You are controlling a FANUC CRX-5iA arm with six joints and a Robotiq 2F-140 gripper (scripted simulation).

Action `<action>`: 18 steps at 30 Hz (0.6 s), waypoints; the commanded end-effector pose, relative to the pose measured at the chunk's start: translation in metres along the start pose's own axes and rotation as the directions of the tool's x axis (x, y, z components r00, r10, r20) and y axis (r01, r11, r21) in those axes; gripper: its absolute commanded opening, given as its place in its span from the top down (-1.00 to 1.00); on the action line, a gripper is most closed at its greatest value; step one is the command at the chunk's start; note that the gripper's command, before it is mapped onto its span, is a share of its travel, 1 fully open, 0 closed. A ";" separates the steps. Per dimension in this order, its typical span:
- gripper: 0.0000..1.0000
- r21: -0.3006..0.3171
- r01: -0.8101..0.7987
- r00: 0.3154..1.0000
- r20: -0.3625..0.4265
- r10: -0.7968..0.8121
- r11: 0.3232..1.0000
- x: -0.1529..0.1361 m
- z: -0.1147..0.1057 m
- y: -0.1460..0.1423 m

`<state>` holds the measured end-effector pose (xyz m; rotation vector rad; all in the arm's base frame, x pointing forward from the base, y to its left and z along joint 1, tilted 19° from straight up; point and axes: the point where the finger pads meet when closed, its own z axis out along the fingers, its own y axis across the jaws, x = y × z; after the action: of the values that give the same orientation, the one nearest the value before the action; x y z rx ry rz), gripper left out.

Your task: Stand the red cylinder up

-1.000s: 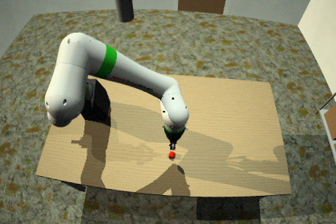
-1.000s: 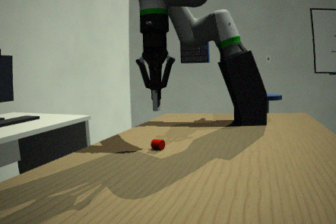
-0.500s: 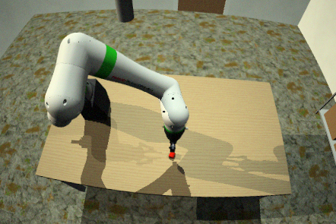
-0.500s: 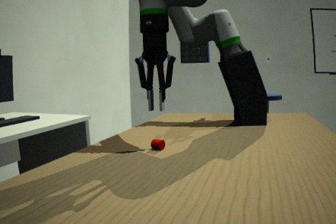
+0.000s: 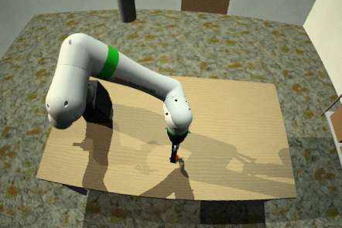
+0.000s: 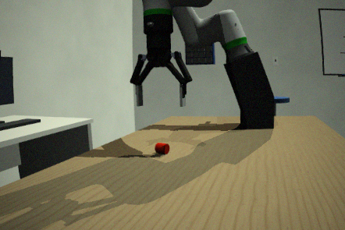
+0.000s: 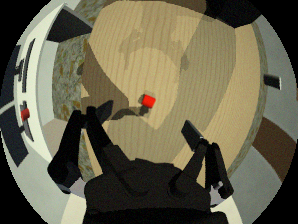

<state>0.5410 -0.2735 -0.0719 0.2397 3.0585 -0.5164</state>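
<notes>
The red short cylinder [image 6: 161,148] [image 7: 148,100] [image 5: 176,158] lies on its side on the wooden table top [image 6: 273,174] [image 5: 240,118], in a sunlit patch between the arm's shadows. My gripper [image 6: 160,100] [image 7: 149,117] is open wide and empty. It hangs well above the cylinder, pointing straight down, with both fingers clear of it. In the top view the gripper [image 5: 174,158] largely covers the cylinder, and only a red speck shows beside the fingers.
The arm's black base [image 6: 251,92] stands at the far end of the table. A grey upright cylinder [image 5: 125,3] stands on the floor beyond the table. A white desk [image 6: 43,125] stands to the left in the exterior view.
</notes>
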 end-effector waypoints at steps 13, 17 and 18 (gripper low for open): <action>-1.00 0.002 -0.548 0.836 0.003 0.548 0.836 0.000 0.001 0.000; -1.00 0.001 -0.630 0.777 0.003 0.630 0.777 0.000 0.002 0.000; -1.00 0.001 -0.669 0.743 0.003 0.669 0.743 0.000 0.002 0.000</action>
<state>0.5410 -0.2739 -0.0733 1.0211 2.8245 -0.4399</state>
